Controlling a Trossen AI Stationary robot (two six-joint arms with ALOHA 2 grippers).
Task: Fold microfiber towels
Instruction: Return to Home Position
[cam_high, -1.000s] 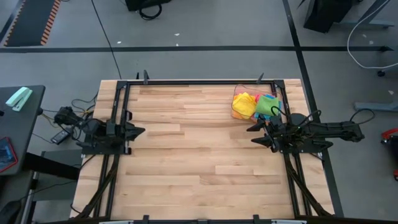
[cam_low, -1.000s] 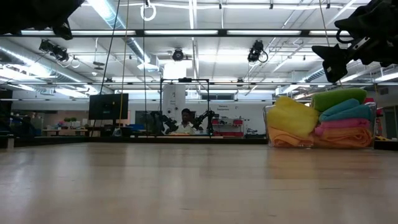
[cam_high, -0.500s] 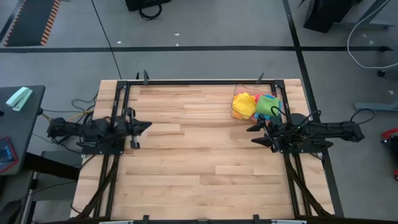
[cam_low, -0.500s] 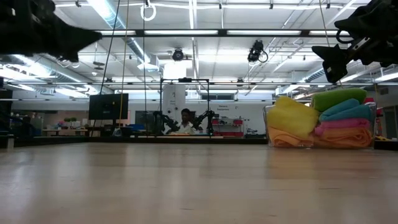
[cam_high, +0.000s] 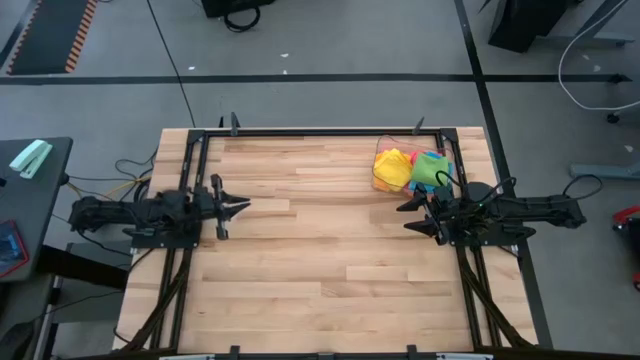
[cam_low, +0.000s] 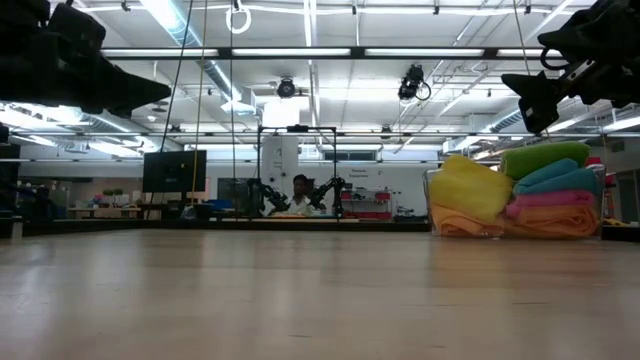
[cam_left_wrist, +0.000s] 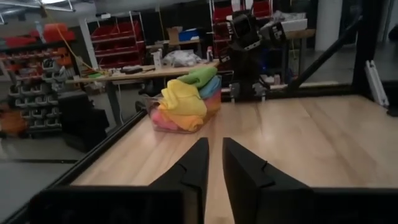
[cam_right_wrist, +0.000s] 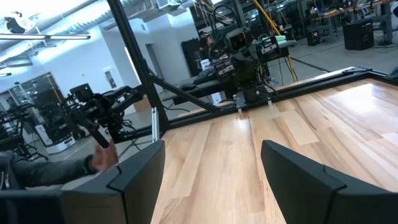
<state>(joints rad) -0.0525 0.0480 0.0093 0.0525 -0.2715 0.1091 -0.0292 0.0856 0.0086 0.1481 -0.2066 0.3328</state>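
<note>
The microfiber towels (cam_high: 410, 168), yellow, green, blue, pink and orange, lie piled in a clear plastic bin at the table's far right. The pile also shows in the low view (cam_low: 520, 195) and the left wrist view (cam_left_wrist: 186, 99). My left gripper (cam_high: 240, 205) hovers level over the table's left edge, pointing right. Its fingers (cam_left_wrist: 216, 149) stand a narrow gap apart with nothing between them. My right gripper (cam_high: 405, 218) hovers level at the right, just near of the bin, pointing left. It is wide open (cam_right_wrist: 211, 149) and holds nothing.
Bare wooden tabletop (cam_high: 320, 240) stretches between the two arms. Black frame rails (cam_high: 300, 131) run along the table's edges. In the low view a person (cam_low: 298, 188) sits at another robot station far behind the table.
My left arm has swung round so that its gripper now points straight toward the table's right. It has also sunk lower and reached a little farther over the table. My right arm has kept still.
</note>
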